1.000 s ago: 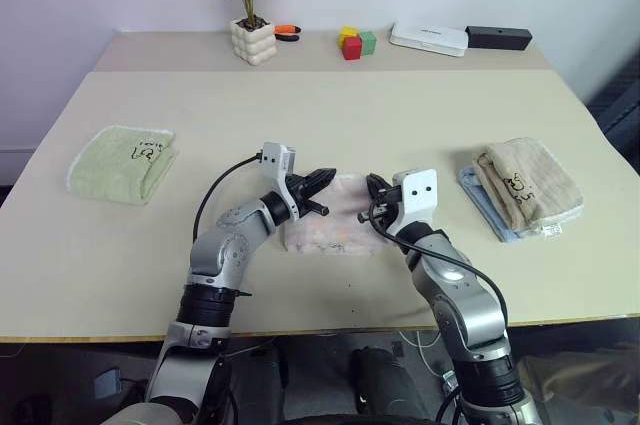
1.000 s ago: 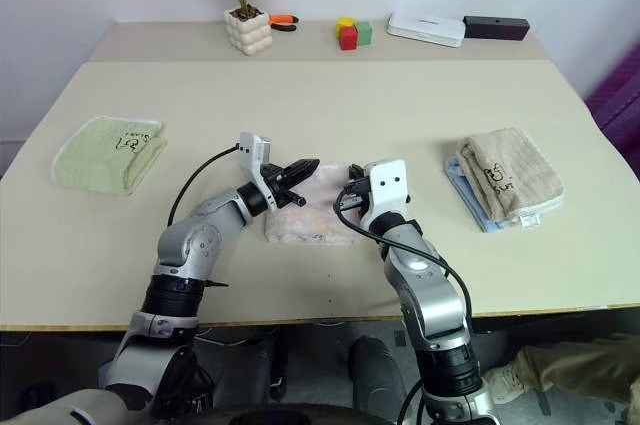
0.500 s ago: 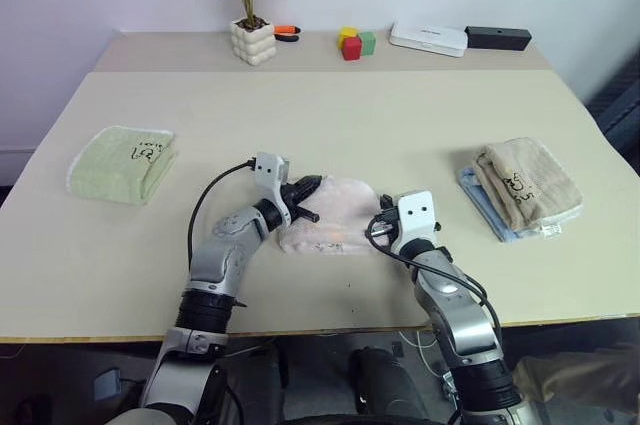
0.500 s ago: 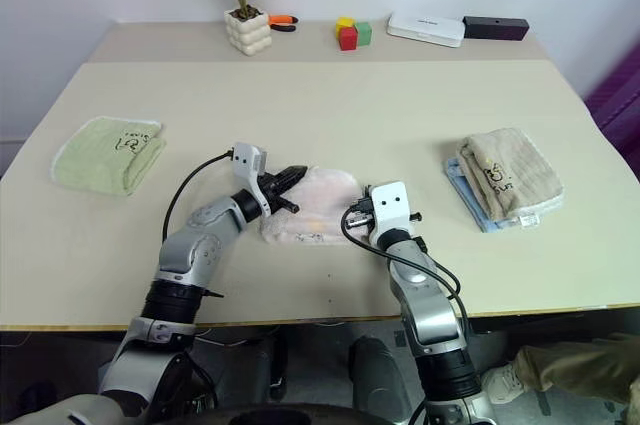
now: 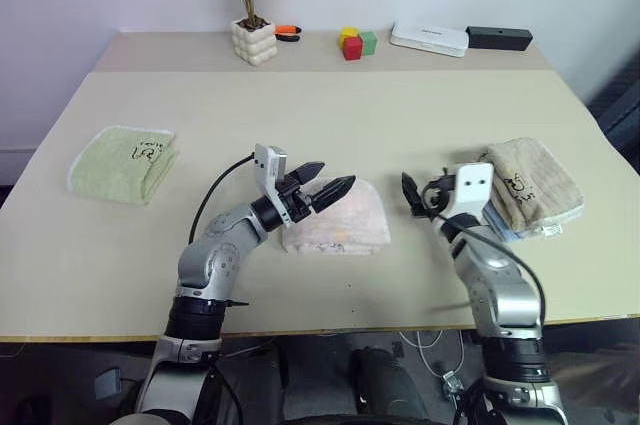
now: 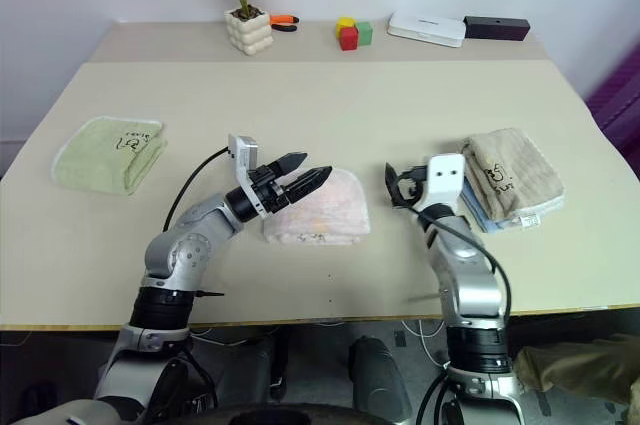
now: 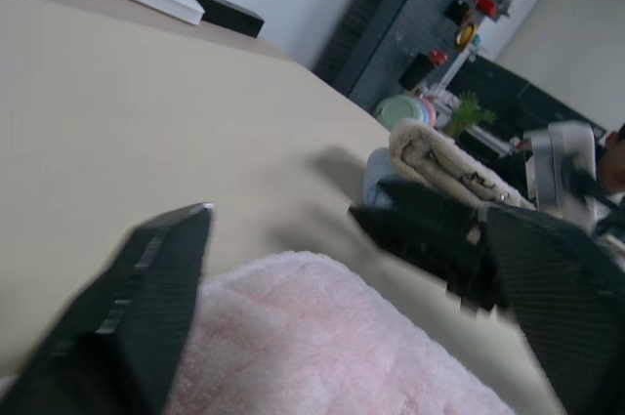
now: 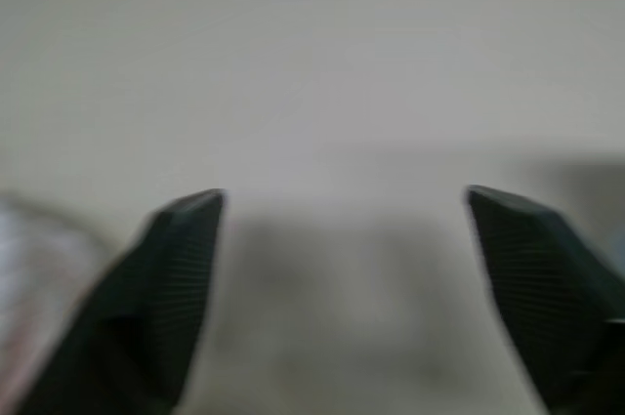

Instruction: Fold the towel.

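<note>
Left eye view, left gripper (image 5: pixel 328 185): its two black fingers are spread wide with nothing between them, the tips hanging over the far edge of the towel without touching it.
Right gripper (image 5: pixel 412 195): its fingers also stand wide apart and empty, above bare table, well to the right of the towel.
Towel (image 5: pixel 338 217): pale pink, folded into a compact pad, flat on the table just beneath the left gripper's tips, between the two grippers and nearer the left one.
Left wrist view: the pink terry lies low between the open fingers (image 7: pixel 146 308), and the right gripper shows as a dark blurred shape past the towel.
Right wrist view: the two fingers (image 8: pixel 171 278) frame bare tabletop, with a pale blurred strip of cloth at the side by one finger.
Beige towel (image 5: pixel 527 183): folded on top of a light blue cloth (image 5: pixel 474 190), just beside the right gripper on its outer side.
Green towel (image 5: pixel 124 162): folded, well apart from the left gripper on its outer side.
Table (image 5: pixel 330 105): pale beige.
Far edge: a potted plant (image 5: pixel 250 0), an orange tool (image 5: pixel 287 32), coloured blocks (image 5: pixel 354 42), a flat white box (image 5: pixel 429 39) and a black box (image 5: pixel 498 38).
</note>
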Motion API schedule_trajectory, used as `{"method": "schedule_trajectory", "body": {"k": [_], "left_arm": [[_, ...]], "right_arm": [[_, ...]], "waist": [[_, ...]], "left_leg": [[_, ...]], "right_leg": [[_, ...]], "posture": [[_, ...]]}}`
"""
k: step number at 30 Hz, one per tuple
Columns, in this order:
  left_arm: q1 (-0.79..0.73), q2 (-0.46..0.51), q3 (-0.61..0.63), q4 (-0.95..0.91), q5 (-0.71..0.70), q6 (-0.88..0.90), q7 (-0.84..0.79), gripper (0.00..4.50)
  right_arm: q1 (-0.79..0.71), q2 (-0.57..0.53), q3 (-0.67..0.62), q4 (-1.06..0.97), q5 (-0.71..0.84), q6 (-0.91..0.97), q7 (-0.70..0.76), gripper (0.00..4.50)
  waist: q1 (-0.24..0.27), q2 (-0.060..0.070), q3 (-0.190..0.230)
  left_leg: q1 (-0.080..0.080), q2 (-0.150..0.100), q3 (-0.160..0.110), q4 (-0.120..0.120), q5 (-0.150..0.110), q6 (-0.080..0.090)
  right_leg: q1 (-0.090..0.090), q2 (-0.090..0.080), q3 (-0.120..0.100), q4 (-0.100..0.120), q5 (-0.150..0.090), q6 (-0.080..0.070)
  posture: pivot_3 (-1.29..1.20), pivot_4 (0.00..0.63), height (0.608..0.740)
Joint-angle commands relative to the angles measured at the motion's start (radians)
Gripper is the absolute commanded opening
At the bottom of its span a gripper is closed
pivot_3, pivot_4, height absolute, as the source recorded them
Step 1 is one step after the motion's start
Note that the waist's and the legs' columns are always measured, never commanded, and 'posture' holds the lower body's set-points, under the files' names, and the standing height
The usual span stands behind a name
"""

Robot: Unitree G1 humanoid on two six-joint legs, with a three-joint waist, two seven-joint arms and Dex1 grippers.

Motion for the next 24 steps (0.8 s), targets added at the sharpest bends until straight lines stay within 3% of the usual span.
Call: {"method": "schedule_trajectory", "body": {"k": [1,5,9,11,14,19,24], "left_arm": [[-0.013,0.052,0.022,-0.079,-0.052,-0.003,-0.090,4.50],[-0.007,0.188,0.038,-0.073,-0.044,-0.091,-0.276,4.50],[-0.017,0.304,0.091,-0.010,-0.089,-0.101,-0.432,4.50],[-0.018,0.346,0.105,0.025,-0.078,-0.125,-0.479,4.50],[-0.035,0.364,0.117,0.088,-0.045,-0.129,-0.436,4.50],[-0.063,0.387,0.222,0.057,-0.221,0.181,-0.266,4.50],[-0.051,0.503,0.246,0.107,-0.292,0.420,-0.267,4.50]], "right_arm": [[-0.016,-0.064,-0.053,-0.113,0.169,0.151,0.113,4.45],[-0.039,-0.174,-0.165,-0.125,0.342,0.344,0.164,4.45],[-0.073,-0.202,-0.269,-0.134,0.567,0.543,0.151,4.45],[-0.070,-0.228,-0.258,-0.146,0.579,0.572,0.160,4.45],[-0.075,-0.237,-0.222,-0.154,0.556,0.549,0.154,4.45],[-0.089,-0.224,-0.188,-0.229,0.516,0.368,0.225,4.45],[-0.063,-0.286,-0.185,-0.221,0.480,0.226,0.371,4.45]], "waist": [[-0.001,0.000,0.000],[0.003,0.000,0.000],[0.003,0.000,0.000],[0.002,0.000,0.000],[0.003,0.000,0.000],[0.001,0.000,0.000],[0.000,0.000,0.000]], "left_leg": [[0.000,0.000,0.000,0.000,0.000,0.000],[0.000,0.001,0.000,-0.001,0.000,0.000],[0.000,0.001,0.000,0.000,0.000,0.000],[0.000,0.001,0.000,0.000,0.000,0.000],[0.000,0.001,0.001,0.000,0.000,0.000],[-0.001,0.001,0.000,0.000,0.000,0.000],[0.000,0.001,0.000,-0.001,0.000,0.001]], "right_leg": [[0.000,0.000,0.000,0.000,0.000,0.000],[0.000,0.001,0.000,0.000,0.000,0.000],[0.000,0.000,0.000,0.000,-0.002,-0.004],[0.000,0.000,0.000,0.000,-0.002,-0.004],[-0.001,0.000,0.000,0.000,-0.002,-0.004],[-0.001,0.000,0.000,0.000,0.000,0.000],[-0.001,0.000,0.000,0.000,-0.001,0.002]], "posture": [[0.00,0.150,0.740],[0.00,0.150,0.740],[0.00,0.150,0.740],[0.00,0.150,0.740],[0.00,0.150,0.740],[0.00,0.150,0.740],[0.00,0.150,0.740]]}}
